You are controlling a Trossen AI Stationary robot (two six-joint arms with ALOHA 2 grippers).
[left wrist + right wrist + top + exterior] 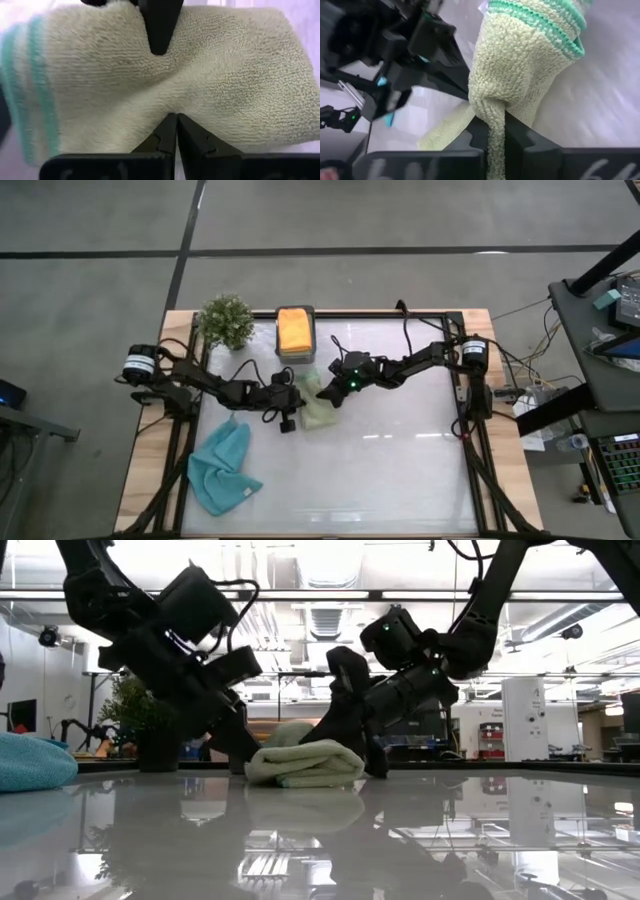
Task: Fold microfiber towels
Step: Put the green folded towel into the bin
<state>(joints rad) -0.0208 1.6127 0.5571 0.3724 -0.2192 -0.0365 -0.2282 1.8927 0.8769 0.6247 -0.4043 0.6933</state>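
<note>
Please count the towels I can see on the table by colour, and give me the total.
Green towel: 1, in the middle, between both grippers
Blue towel: 1, crumpled near the left front corner
Orange towel: 1, folded in the box at the back
Total: 3 towels in view

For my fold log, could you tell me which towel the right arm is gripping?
The sage green towel at the table's middle; the light blue towel and the orange towel lie untouched.

White table [400, 470]: green towel [320, 412], blue towel [222, 470], plant [226, 320], box [295, 352].
</note>
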